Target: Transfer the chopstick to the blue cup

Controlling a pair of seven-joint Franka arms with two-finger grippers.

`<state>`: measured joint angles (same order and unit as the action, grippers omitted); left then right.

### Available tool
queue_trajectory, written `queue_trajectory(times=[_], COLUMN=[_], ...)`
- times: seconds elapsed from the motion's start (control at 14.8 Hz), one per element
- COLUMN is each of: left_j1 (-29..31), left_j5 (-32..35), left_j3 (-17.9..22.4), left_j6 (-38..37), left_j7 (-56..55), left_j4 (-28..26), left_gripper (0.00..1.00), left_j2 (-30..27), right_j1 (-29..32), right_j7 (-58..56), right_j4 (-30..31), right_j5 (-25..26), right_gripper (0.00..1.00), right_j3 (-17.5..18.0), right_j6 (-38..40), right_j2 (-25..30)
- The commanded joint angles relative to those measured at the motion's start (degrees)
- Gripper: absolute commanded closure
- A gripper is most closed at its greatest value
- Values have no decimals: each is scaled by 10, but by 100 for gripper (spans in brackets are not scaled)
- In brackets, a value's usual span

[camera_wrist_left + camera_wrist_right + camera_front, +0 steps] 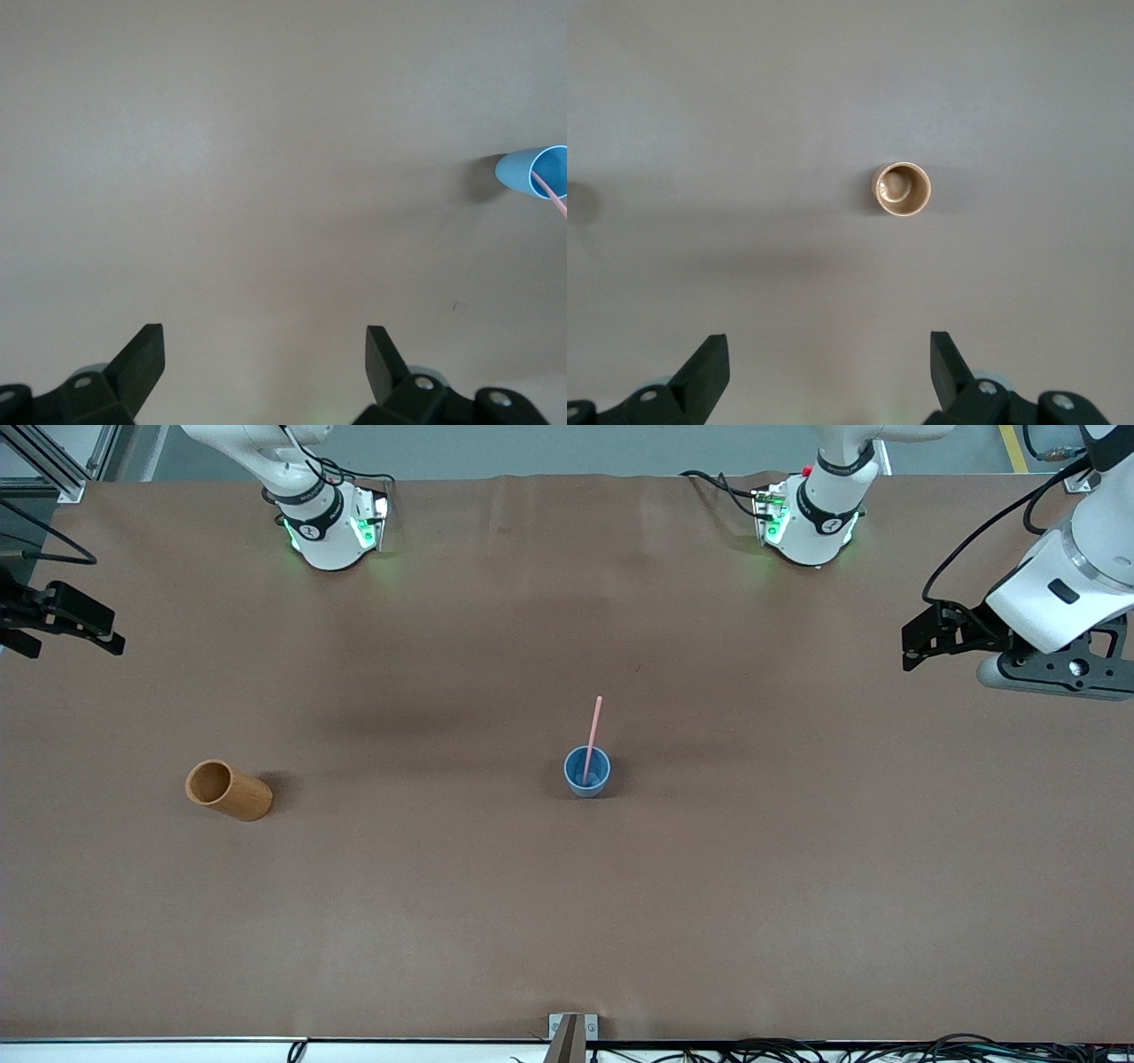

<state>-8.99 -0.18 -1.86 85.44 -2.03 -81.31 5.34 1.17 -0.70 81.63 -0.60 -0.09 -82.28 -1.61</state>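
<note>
Pale pink and thin, the single straight chopstick point(592, 740) is standing tilted in the small light-blue tapered cup point(586, 771), its lower end resting inside and its upper end leaning out over the rim toward the robots' bases. The blue cup is sitting upright near the middle of the brown worktop point(567, 921).

There are two cups in all (one blue, one orange-brown) and one stick. The taller orange-brown cylindrical cup point(228, 789) is standing well apart, toward the right arm's end of the worktop.

The left end effector point(921, 646) is hanging over the left arm's end of the worktop, spread wide and holding nothing. The right end effector point(66, 615) is hanging over the right arm's end, also spread wide and holding nothing.

The right wrist view is looking straight down into the orange-brown cup point(902, 189), showing its bottom; the left wrist view is catching only the blue cup point(534, 171) at its edge.
</note>
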Motion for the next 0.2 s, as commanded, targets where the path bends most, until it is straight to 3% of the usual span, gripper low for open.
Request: queue_trajectory(times=[0.0,0.13], left_j1=[3,3], left_j5=[-6,-7], left_j3=[-1,-1], left_j6=[0,0], left_j7=[4,6], left_j4=[9,9], left_gripper=[0,0], left_j2=[2,2], right_j1=[5,5], right_j7=[20,19], right_j4=[4,5], right_j5=[-1,0], right_gripper=[0,0], right_j3=[-1,-1], right_j6=[-9,-9], right_j2=[6,6])
